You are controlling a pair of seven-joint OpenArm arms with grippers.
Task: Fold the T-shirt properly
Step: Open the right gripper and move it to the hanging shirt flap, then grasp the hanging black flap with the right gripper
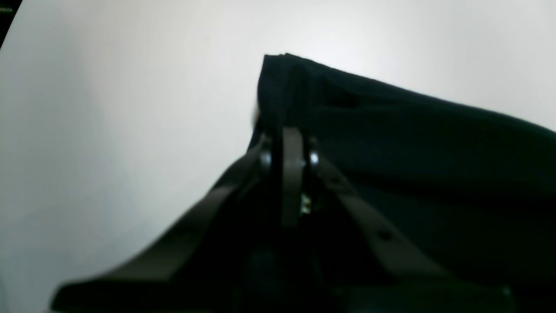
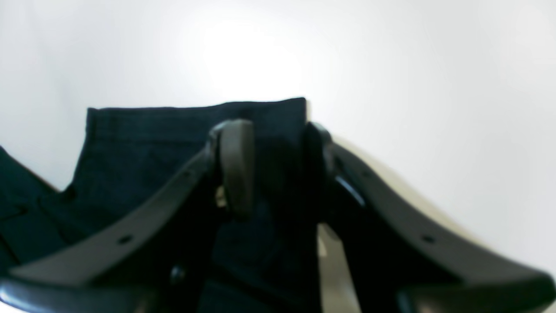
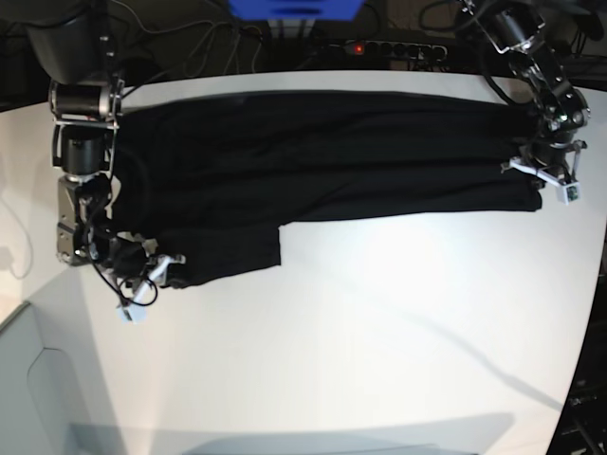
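Shirt (image 3: 313, 180) spread on table (image 3: 379, 332), long axis across the base view, arm at each end. Left gripper (image 1: 289, 130) pinches one end's corner, jaws pressed tight. Right gripper (image 2: 273, 161) half-closed astride sleeve edge at opposite end. Fold likely runs along long axis.

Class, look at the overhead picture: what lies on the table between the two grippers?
In the base view the T-shirt spans the whole stretch, from the right gripper at one end to the left gripper at the other. No other item shows.
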